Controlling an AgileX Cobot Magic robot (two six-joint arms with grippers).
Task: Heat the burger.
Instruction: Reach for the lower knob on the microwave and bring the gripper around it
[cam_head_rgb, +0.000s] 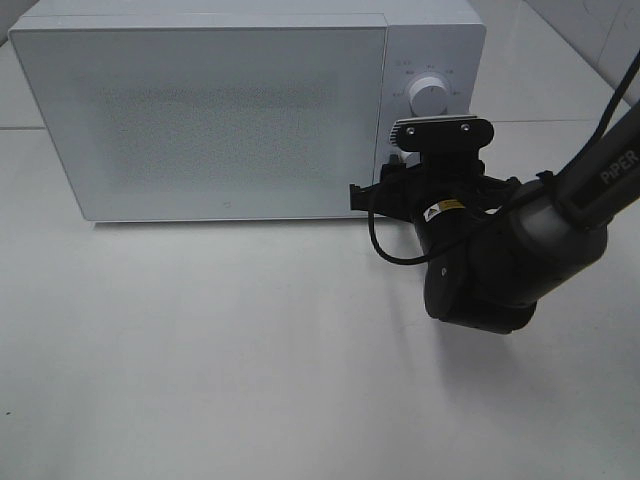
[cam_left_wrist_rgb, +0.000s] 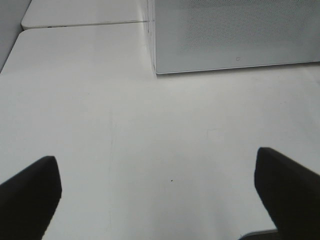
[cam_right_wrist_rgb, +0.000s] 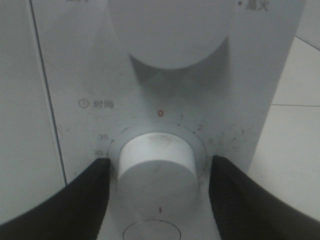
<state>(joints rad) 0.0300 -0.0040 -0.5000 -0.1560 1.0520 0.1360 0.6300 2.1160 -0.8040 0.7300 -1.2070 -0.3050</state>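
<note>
The burger is out of view. The white microwave (cam_head_rgb: 220, 110) stands at the back of the table with its door (cam_head_rgb: 200, 120) shut. My right gripper (cam_right_wrist_rgb: 160, 161) is open at the control panel, one black finger (cam_right_wrist_rgb: 90, 195) on each side of the lower timer knob (cam_right_wrist_rgb: 157, 165), with small gaps to the knob. In the exterior high view the right gripper (cam_head_rgb: 415, 175) and its wrist cover that knob, just below the upper knob (cam_head_rgb: 430, 95). My left gripper (cam_left_wrist_rgb: 156, 165) is wide open over the bare table, short of the microwave's corner (cam_left_wrist_rgb: 157, 70), with nothing between its fingers.
The right arm (cam_head_rgb: 560, 215) reaches in from the right edge, its wrist low over the white table (cam_head_rgb: 200, 350). A seam (cam_left_wrist_rgb: 85, 23) in the tabletop runs behind the microwave. The timer dial marks (cam_right_wrist_rgb: 160, 114) ring the lower knob.
</note>
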